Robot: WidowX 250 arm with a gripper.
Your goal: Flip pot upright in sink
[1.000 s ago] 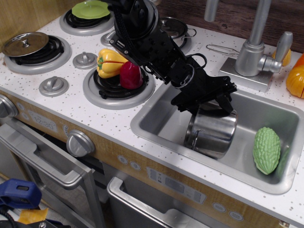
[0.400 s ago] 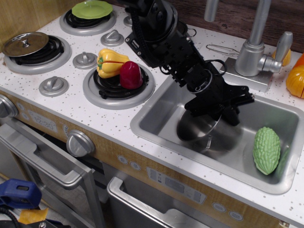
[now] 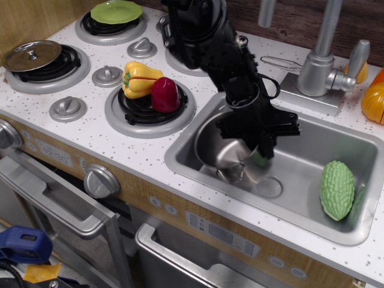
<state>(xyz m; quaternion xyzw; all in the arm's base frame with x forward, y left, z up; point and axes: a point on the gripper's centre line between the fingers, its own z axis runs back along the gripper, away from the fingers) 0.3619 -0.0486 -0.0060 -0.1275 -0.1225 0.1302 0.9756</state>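
Oven door and knobs sit at the front edge of the counter [image 3: 150, 156]. Sink [image 3: 312, 225] is set into it; green bumpy gourd [image 3: 336, 189] lies at its right end, drain [image 3: 269, 186] mid-floor. Pot [image 3: 223, 150] sits at the sink's left end, tilted, mouth facing up-left. Tool [image 3: 257, 139] is clamped on the pot's right rim, fingers nearly together. Behind: yellow pepper [image 3: 138, 78] and red one [image 3: 164, 94] on a burner, lidded pan [image 3: 32, 55], green plate [image 3: 114, 11], faucet [image 3: 321, 51].
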